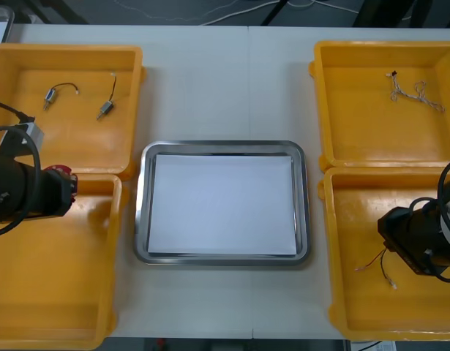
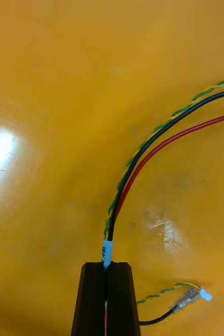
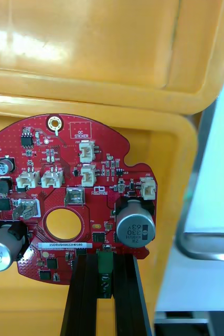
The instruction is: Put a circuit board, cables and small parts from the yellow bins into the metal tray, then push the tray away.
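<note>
- Got the left gripper (image 3: 105,257) clenched on one edge of the round red circuit board (image 3: 64,173), pinching it at a small green connector (image 3: 105,262). Holding it over the rim of the near left yellow bin (image 1: 49,292), just left of the metal tray (image 1: 140,212).
- Got the right gripper (image 2: 106,265) squeezed shut on a red, black and yellow-green cable (image 2: 143,152), low inside the near right yellow bin (image 1: 371,314), right of the tray.
- Nothing in the tray so far, just the white inside. Reckon it's early days: two grabs in hand, no drop-offs done.
- Also waiting: two small metal parts (image 1: 50,93) in the far left yellow bin (image 1: 64,139), and a pale cable tangle (image 1: 416,91) in the far right yellow bin (image 1: 356,139), both beyond the tray's far corners.
- Could easily lose the board on the way over. Pinched at one edge only, with fat capacitors (image 3: 135,228) off to the side, so prone to pivoting or slipping out.
- Could also clip the bin rim or the tray's raised rim if carried across too low.
- Same worry with the cable: plenty of loose length trailing on the bin floor, so likely to snag on the bin wall or end up draped over the tray rim instead of inside. Might then drag out during the push.
- Worth watching both arms heading for the same tray too. Could bump if sent in together.
</note>
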You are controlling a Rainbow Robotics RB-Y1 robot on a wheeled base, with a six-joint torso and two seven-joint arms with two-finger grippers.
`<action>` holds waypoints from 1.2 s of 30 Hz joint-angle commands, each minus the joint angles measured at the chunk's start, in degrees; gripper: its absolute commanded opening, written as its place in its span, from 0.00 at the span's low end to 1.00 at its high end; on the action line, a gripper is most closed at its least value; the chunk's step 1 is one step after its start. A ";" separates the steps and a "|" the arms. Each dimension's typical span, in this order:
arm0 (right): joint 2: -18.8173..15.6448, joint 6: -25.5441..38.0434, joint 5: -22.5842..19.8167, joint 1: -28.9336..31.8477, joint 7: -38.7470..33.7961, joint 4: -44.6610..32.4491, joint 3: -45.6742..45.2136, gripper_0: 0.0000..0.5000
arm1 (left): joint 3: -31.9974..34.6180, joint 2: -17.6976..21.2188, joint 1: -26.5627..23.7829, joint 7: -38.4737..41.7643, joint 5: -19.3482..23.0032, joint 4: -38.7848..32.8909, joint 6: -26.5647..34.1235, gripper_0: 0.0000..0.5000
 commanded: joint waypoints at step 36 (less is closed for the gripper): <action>-5.23 11.42 -8.04 -2.35 54.11 -17.10 -10.12 0.00 | -42.33 -7.16 -23.45 22.89 -17.35 5.04 -0.21 0.00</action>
